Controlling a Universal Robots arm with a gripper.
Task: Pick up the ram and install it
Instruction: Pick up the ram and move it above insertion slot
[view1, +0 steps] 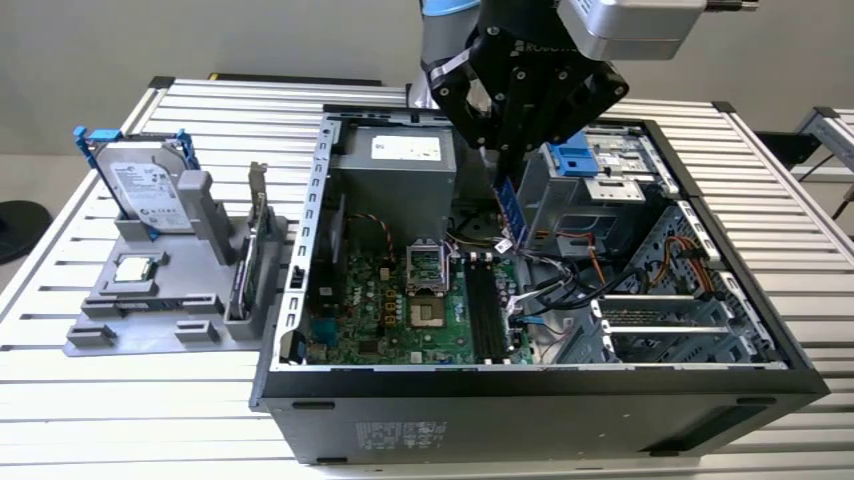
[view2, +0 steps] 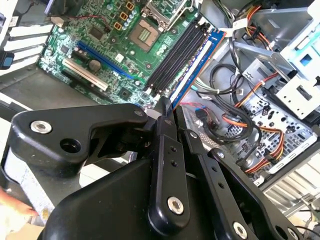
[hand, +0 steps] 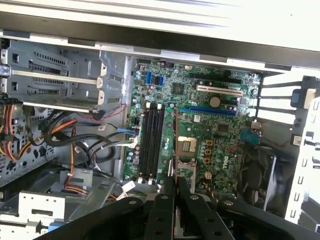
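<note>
My black gripper (view1: 507, 160) hangs over the open computer case (view1: 534, 385), shut on the top end of the ram (view1: 509, 210). The ram is a narrow blue stick pointing down toward the motherboard (view1: 400, 310). It is above the board and touches nothing. The dark memory slots (view1: 483, 310) lie below it, a little nearer the case's front. In the second wrist view the ram (view2: 200, 62) runs out from the gripper (view2: 165, 112) beside the slots (view2: 177, 55). In the first wrist view the ram (hand: 175, 145) is a thin edge-on line next to the slots (hand: 150, 140), above the gripper (hand: 175, 187).
Toward the exterior view's left, a grey holder (view1: 147, 325) carries a hard drive (view1: 140, 185), an expansion card (view1: 254, 240) and a processor chip (view1: 134, 268). Inside the case are the power supply (view1: 400, 160), loose cables (view1: 574, 280) and drive cages (view1: 667, 310).
</note>
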